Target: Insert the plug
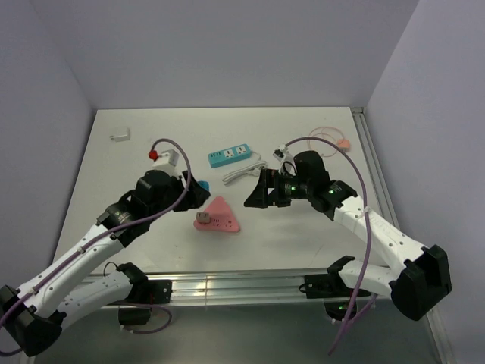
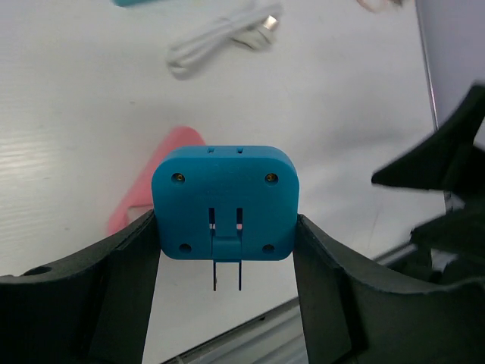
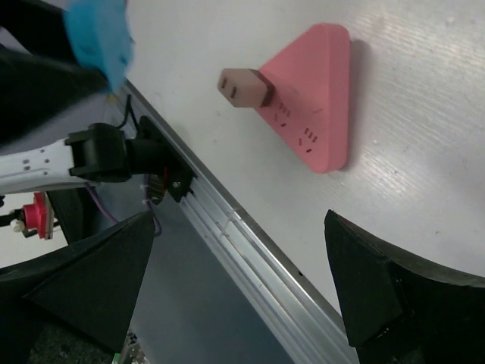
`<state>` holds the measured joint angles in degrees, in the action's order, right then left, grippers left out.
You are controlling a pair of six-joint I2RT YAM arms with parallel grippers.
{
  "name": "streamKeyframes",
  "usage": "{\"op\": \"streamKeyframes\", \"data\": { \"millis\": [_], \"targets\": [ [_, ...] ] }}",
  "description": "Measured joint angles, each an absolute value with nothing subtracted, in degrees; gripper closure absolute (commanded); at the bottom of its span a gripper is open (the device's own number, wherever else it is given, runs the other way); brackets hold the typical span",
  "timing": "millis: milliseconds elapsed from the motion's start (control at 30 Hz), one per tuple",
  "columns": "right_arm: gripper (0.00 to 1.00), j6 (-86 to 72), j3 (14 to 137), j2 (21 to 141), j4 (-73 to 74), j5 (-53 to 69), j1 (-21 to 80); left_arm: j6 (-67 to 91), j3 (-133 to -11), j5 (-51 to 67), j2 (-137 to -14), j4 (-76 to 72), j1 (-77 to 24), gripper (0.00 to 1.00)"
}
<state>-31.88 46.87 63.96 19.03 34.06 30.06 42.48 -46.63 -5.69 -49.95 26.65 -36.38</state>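
between the fingers of the left gripper (image 2: 225, 227), clamped tight, sits the blue plug (image 2: 225, 199) (two prongs pointing down), near the pink triangular power strip (image 1: 220, 214) on the counter (image 1: 151, 152). the right gripper (image 3: 239, 227) hangs spread wide, empty, to the right of the strip, where a tan plug (image 3: 244, 87) is seated.

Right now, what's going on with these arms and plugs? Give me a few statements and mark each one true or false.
1. The left gripper holds a blue plug. True.
2. The right gripper is clamped on the white cable. False: it is open and empty.
3. A tan plug sits on the pink triangular strip. True.
4. The blue plug's prongs are hidden. False: two stick out.
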Motion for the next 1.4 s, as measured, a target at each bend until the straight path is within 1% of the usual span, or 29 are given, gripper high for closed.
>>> {"op": "streamKeyframes", "data": {
  "millis": [133,267,300,333,433,533,567,667,767,900,1067,1133,1167,1200,1233,1333,1367,1400],
  "targets": [
    [0.0,-32.1,50.4,60.8,20.4,35.3,30.1,38.7,-46.5,-6.7,-49.6,23.2,-47.9,0.99],
    [0.0,-32.0,53.5,60.9,21.8,36.3,30.0,34.2,-47.0,-10.3,-51.1,19.7,-59.3,1.0],
    [0.03,-31.9,53.8,61.1,22.4,36.4,30.0,32.9,-47.6,-12.1,-52.6,19.5,-62.7,1.0],
    [0.11,-31.8,54.1,61.4,23.2,36.4,30.0,31.7,-48.4,-14.0,-54.3,19.4,-65.8,1.0],
    [0.21,-31.2,55.0,63.0,25.8,37.7,29.9,28.0,-51.8,-20.6,-61.1,19.9,-74.9,1.0],
    [0.26,-30.9,54.8,63.6,27.6,40.5,29.7,26.0,-55.8,-25.0,-67.7,21.0,-80.9,1.0],
    [0.26,-30.7,54.7,63.6,28.2,41.6,29.7,25.3,-56.8,-26.3,-69.6,21.4,-82.1,1.0],
    [0.26,-30.1,53.6,62.8,29.2,43.2,29.7,24.0,-58.1,-29.4,-72.4,21.9,-83.8,1.0],
    [0.26,-29.7,51.5,60.8,30.7,43.5,29.7,22.6,-58.1,-30.7,-72.5,22.0,-84.1,1.0],
    [0.27,-29.7,48.3,57.5,31.4,44.5,29.7,19.8,-58.1,-30.9,-70.9,21.2,-84.1,0.99],
    [0.3,-30.4,46.0,56.6,29.7,47.5,29.9,17.0,-57.3,-29.2,-68.5,20.3,-84.2,0.99],
    [0.38,-30.9,45.2,56.7,28.8,48.7,30.5,15.8,-57.1,-28.1,-68.4,20.2,-84.2,0.99],
    [0.44,-31.0,45.0,56.9,28.4,49.3,30.9,15.4,-57.0,-27.7,-68.4,20.1,-84.2,0.99],
    [0.53,-31.2,44.8,57.3,28.1,49.8,31.5,15.0,-56.8,-27.0,-68.3,19.9,-84.2,0.99],
    [0.55,-31.9,44.6,57.6,27.4,50.9,32.1,14.5,-56.3,-26.2,-68.1,19.7,-84.2,0.99],
    [0.55,-33.4,43.7,58.4,24.7,52.8,33.6,13.8,-54.9,-24.7,-66.7,19.3,-84.2,0.99],
    [0.57,-34.2,43.2,58.5,23.9,53.6,34.2,13.5,-54.5,-23.9,-65.9,19.3,-84.2,0.99],
    [0.72,-35.0,42.7,58.5,22.8,54.4,34.6,13.2,-54.2,-23.4,-65.2,19.3,-84.2,0.99]
  ]
}}
